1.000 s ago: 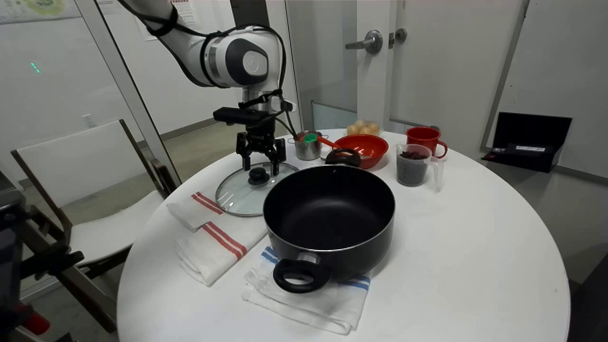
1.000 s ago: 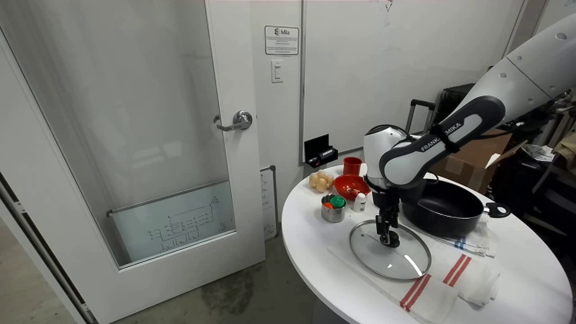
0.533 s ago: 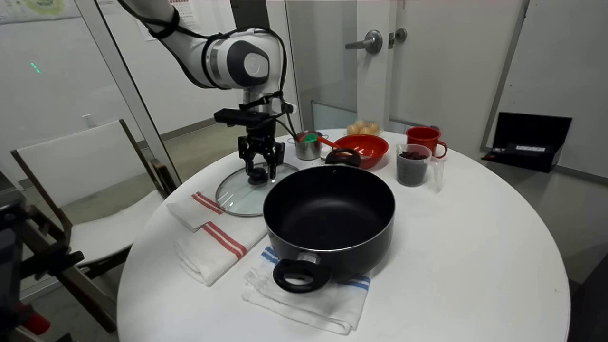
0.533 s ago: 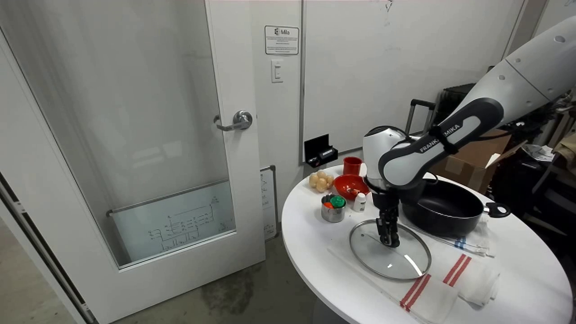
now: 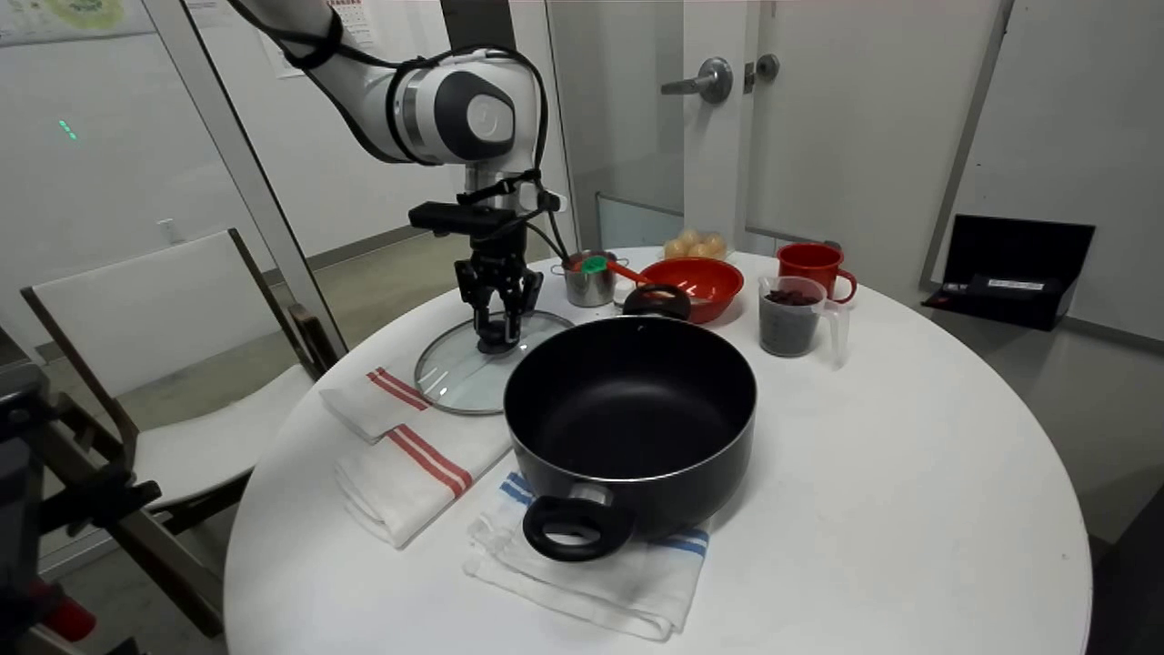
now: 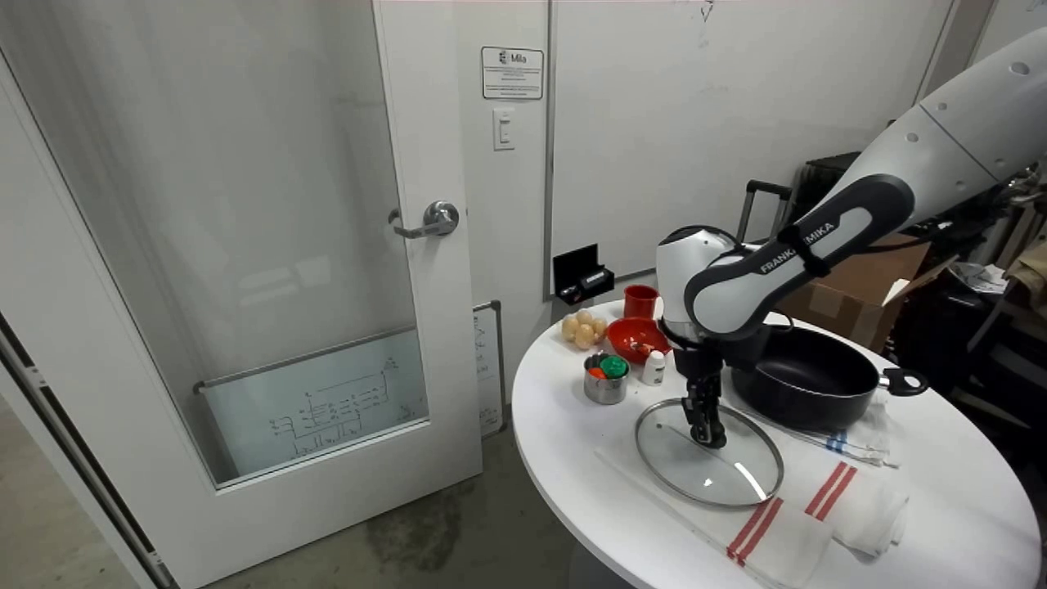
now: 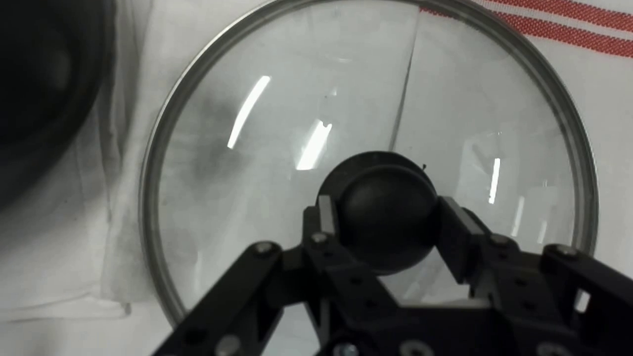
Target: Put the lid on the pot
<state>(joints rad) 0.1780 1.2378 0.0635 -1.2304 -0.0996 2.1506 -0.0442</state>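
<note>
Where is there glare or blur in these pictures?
Wrist view: white streaks of glare on the lid, the pot dark and soft-edged, near parts of the gripper slightly blurred; both exterior views: smaller glints on the lid; an exterior view: faint reflections in the door.

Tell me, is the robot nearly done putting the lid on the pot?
Not nearly. Done: the gripper is down at the lid. In hand: it looks shut on the knob from both sides in the wrist view; I can't tell if the lid is raised at all. Left: lifting it over and setting it down, since the pot stands uncovered beside it.
</note>
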